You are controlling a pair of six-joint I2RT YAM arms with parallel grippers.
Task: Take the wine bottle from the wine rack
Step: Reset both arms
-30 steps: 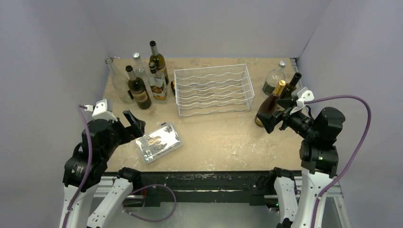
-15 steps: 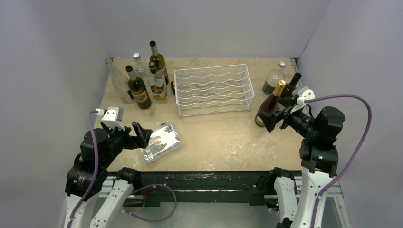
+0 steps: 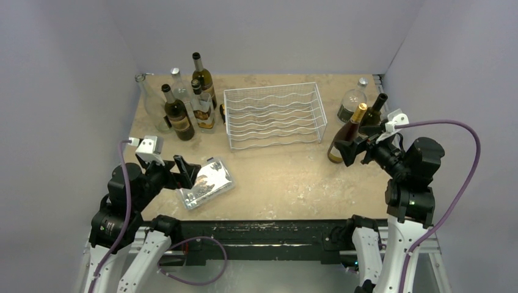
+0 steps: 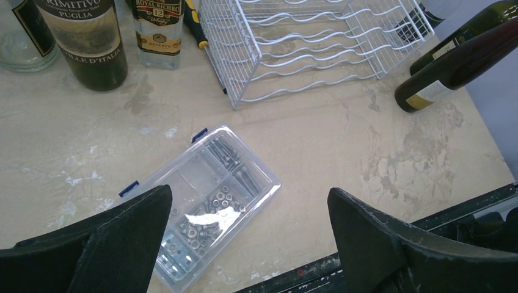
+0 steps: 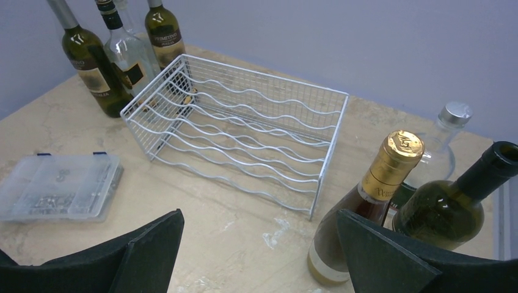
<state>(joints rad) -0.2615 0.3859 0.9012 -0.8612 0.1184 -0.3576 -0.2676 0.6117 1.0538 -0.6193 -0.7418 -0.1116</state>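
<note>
The white wire wine rack (image 3: 275, 116) stands at the back middle of the table, and no bottle shows on its wavy rows. It also shows in the left wrist view (image 4: 305, 43) and the right wrist view (image 5: 244, 134). A gold-capped wine bottle (image 3: 348, 131) stands upright right of the rack, next to a dark green bottle (image 3: 372, 113). My right gripper (image 3: 349, 151) is open and empty just in front of the gold-capped bottle (image 5: 379, 201). My left gripper (image 3: 186, 173) is open and empty over the near left of the table.
Several bottles (image 3: 180, 101) stand at the back left. A clear plastic parts box (image 3: 204, 183) of nuts and screws lies under my left gripper (image 4: 250, 244). A clear silver-capped bottle (image 3: 353, 101) stands at the back right. A yellow-and-black tool (image 4: 195, 24) lies by the rack's left side.
My left arm has shifted slightly right, and its gripper hangs over the parts box. My right gripper has barely shifted and stays open.
</note>
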